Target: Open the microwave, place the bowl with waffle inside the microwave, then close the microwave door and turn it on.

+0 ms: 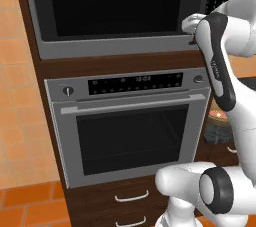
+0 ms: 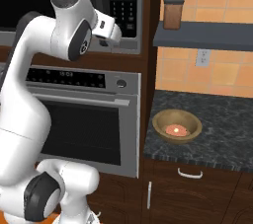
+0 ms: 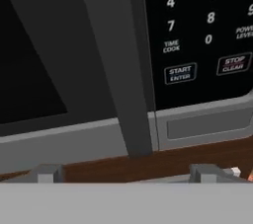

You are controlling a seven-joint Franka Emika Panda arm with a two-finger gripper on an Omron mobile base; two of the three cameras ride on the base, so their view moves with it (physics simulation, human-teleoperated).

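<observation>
The microwave point(image 1: 50, 51) is built in above the oven, and its microwave door point(image 1: 115, 1) of black glass is shut. My gripper point(image 1: 192, 33) hovers at the door's lower right corner, left of the keypad point(image 2: 123, 1). In the hand view the dark vertical handle point(image 3: 118, 70) rises between my fingertips point(image 3: 47, 173), and the gripper point(image 3: 127, 173) is open with nothing in it. The bowl point(image 2: 176, 127), tan-rimmed with the reddish waffle inside, sits on the dark stone counter to the right. Its edge point(image 1: 218, 117) peeks out behind my arm.
The grey oven point(image 1: 130, 131) with two knobs and a horizontal bar handle sits under the microwave. Drawers point(image 1: 131, 197) lie below it. A brown jar point(image 2: 173, 13) stands on a grey shelf point(image 2: 207, 35) above the counter point(image 2: 222, 139).
</observation>
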